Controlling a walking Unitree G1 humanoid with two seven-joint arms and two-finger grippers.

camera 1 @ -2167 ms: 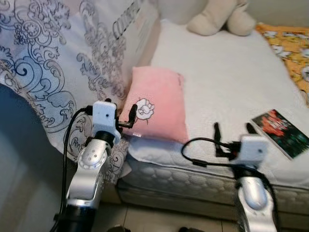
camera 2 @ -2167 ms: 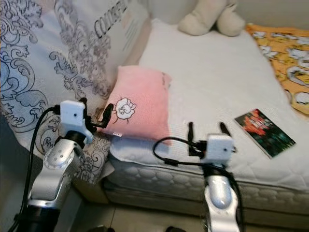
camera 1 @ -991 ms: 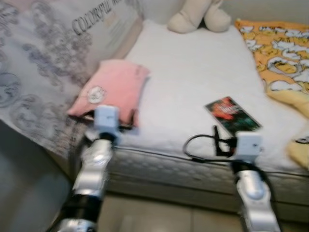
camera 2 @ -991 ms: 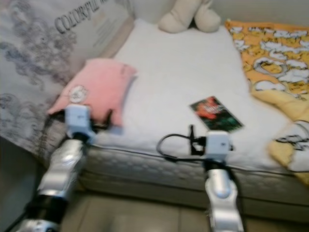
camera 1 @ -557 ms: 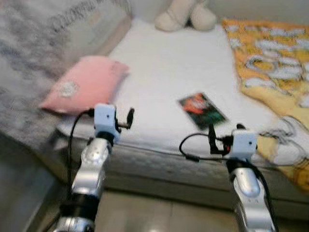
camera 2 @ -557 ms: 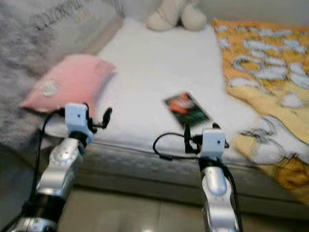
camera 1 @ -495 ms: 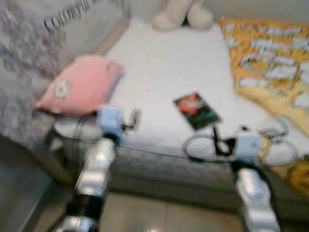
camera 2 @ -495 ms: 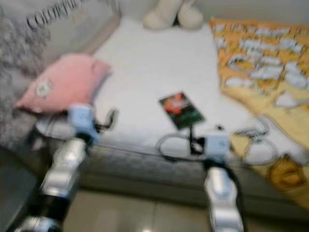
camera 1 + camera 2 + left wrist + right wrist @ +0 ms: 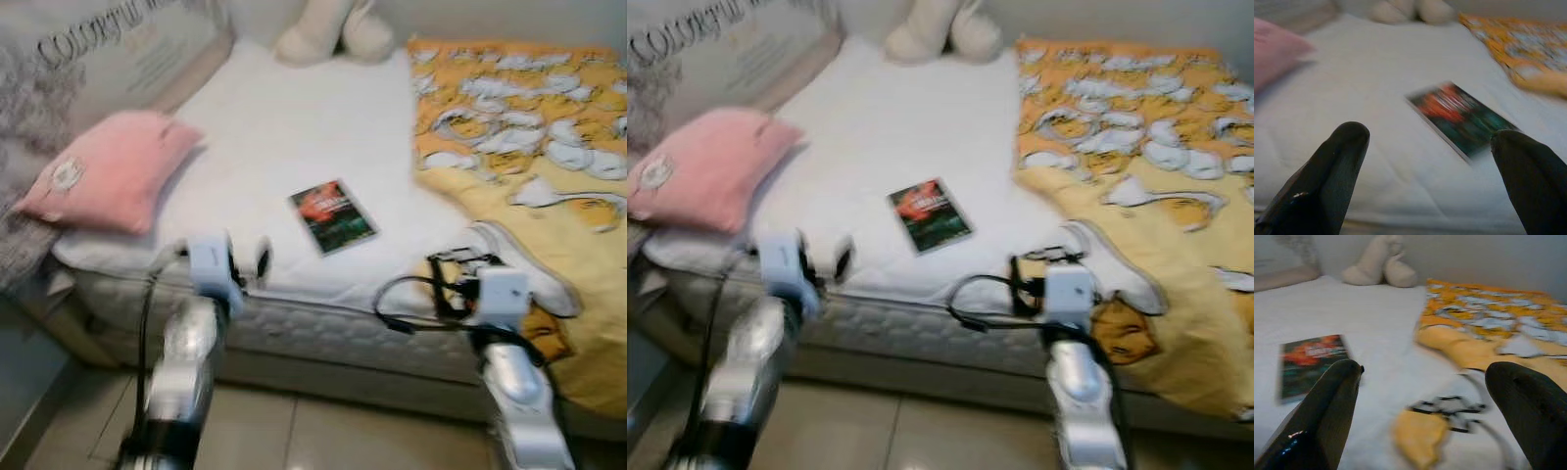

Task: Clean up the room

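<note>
Landmark: book (image 9: 333, 216), flat on the bed (image 9: 294, 127). Left of it: pink pillow (image 9: 103, 170). Left gripper (image 9: 1425, 161) approaches the book's near edge, fingers (image 9: 1334, 166) spread. Right gripper (image 9: 1420, 396) hovers right of the book, fingers spread, empty, before the yellow blanket (image 9: 529, 127).

White mattress bed (image 9: 304, 147) against pale wall (image 9: 1474, 254); glossy tiled floor (image 9: 323, 431).

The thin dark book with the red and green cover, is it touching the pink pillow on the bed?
Apart. In the left eye view, bare white mattress lies between the thin dark red-and-green book and the pink pillow.
</note>
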